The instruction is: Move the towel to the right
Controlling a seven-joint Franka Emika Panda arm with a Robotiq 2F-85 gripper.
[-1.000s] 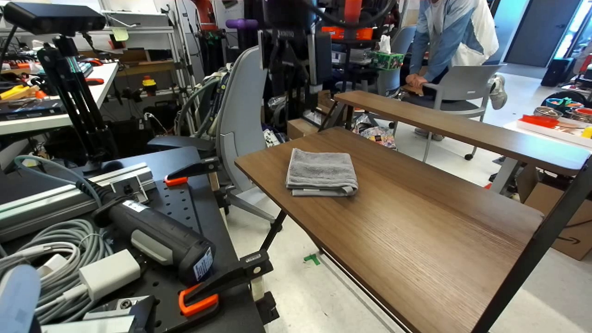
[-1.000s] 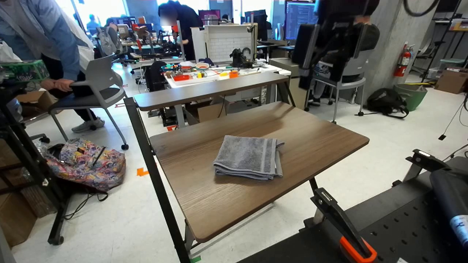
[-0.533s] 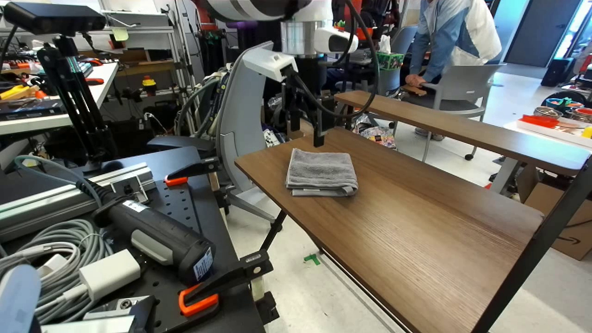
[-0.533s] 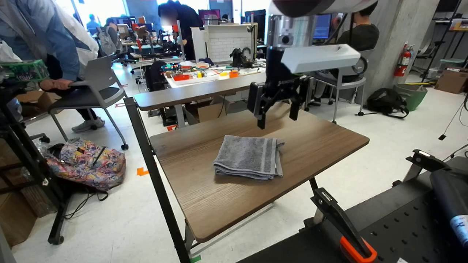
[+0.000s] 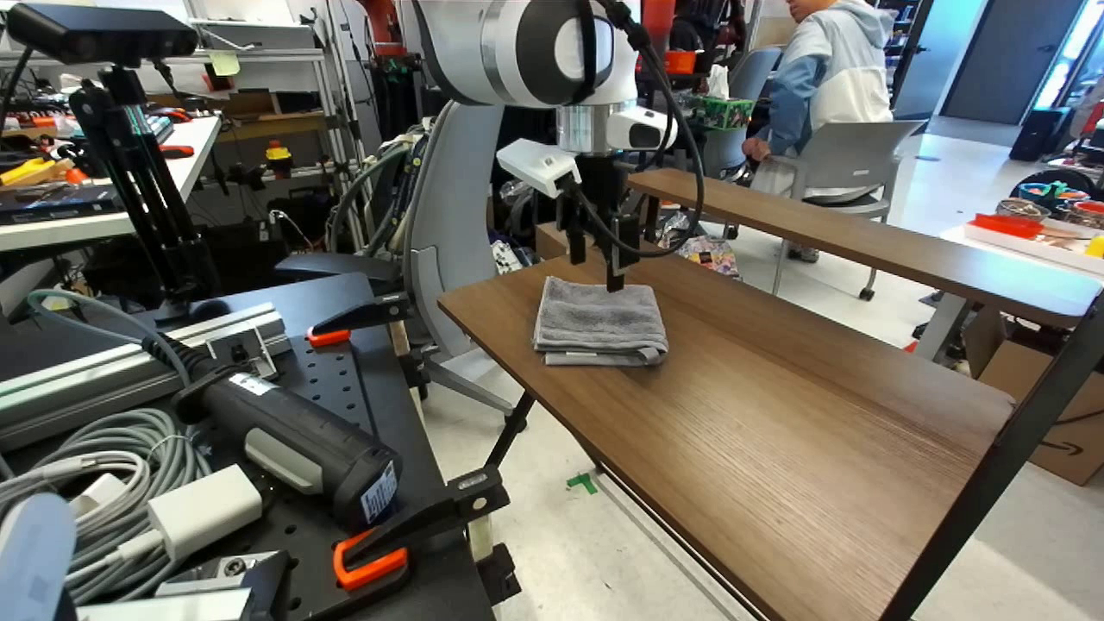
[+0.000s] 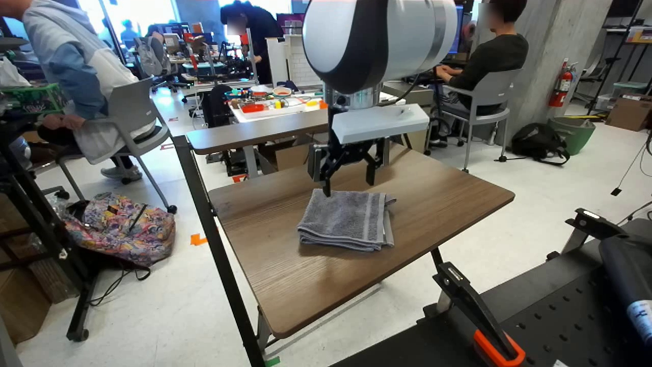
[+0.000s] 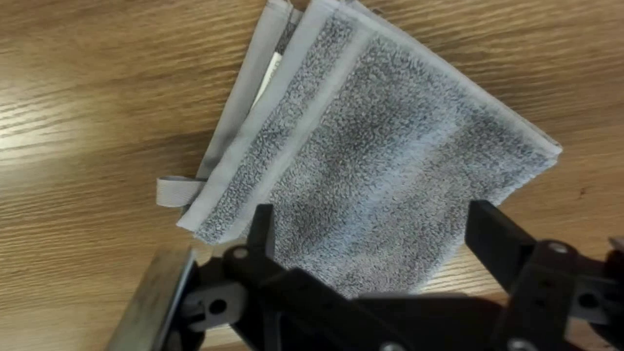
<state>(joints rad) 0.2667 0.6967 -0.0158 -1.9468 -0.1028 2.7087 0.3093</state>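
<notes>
The towel is a grey folded cloth with paler stripes, lying flat on the brown wooden table. It shows in both exterior views and in the wrist view, where a small loop sticks out at its left edge. My gripper points down with its fingers spread and nothing between them. In both exterior views it hangs above the towel's far part, apparently just off the cloth. In the wrist view the gripper has its left fingertip over the towel and its right fingertip by the towel's edge.
The brown table has a raised shelf along its far side and a dark upright post at one end. A black bench with clamps and a black cylindrical tool stands beside it. A person sits beyond the shelf.
My arm has come down from high above the table, and the open gripper has moved over the towel. The towel has not moved. The person in the background has changed posture.
</notes>
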